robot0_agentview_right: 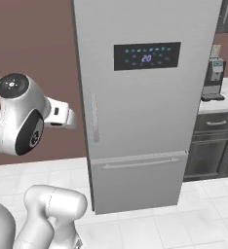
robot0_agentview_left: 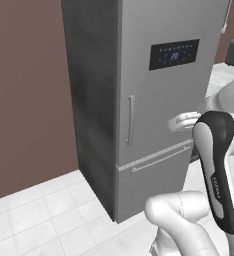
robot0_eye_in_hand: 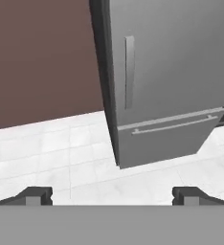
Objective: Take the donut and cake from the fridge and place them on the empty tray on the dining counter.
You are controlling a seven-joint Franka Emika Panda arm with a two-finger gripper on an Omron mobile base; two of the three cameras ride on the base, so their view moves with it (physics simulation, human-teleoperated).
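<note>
So the tall silver-grey fridge (robot0_agentview_right: 140, 97) with the black digital display panel (robot0_agentview_right: 146, 56) is sitting ahead of the end effector (robot0_eye_in_hand: 112, 195), door fully closed, bottom drawer closed too. That means the donut and cake are presumably tucked inside somewhere, but I can't confirm it since nothing of the interior is visible.

The end effector is spread wide and holding nothing; in the hand view the two dark fingertips (robot0_eye_in_hand: 36, 195) sit far apart at the bottom. It hangs in free air, well apart from the door, pointed forward and a bit down, so the white tiled floor (robot0_eye_in_hand: 61, 158) lies below it and the fridge's long vertical door handle (robot0_eye_in_hand: 129, 72) is up ahead and slightly to the right of it.

My read: it's held back and open like that because it's lining up for the handle, which is the first thing that has to happen. Basically the task is at square one.

Off beyond the fridge's far side there's a dark grey cabinet (robot0_agentview_right: 213, 151) with a surface on top.
</note>
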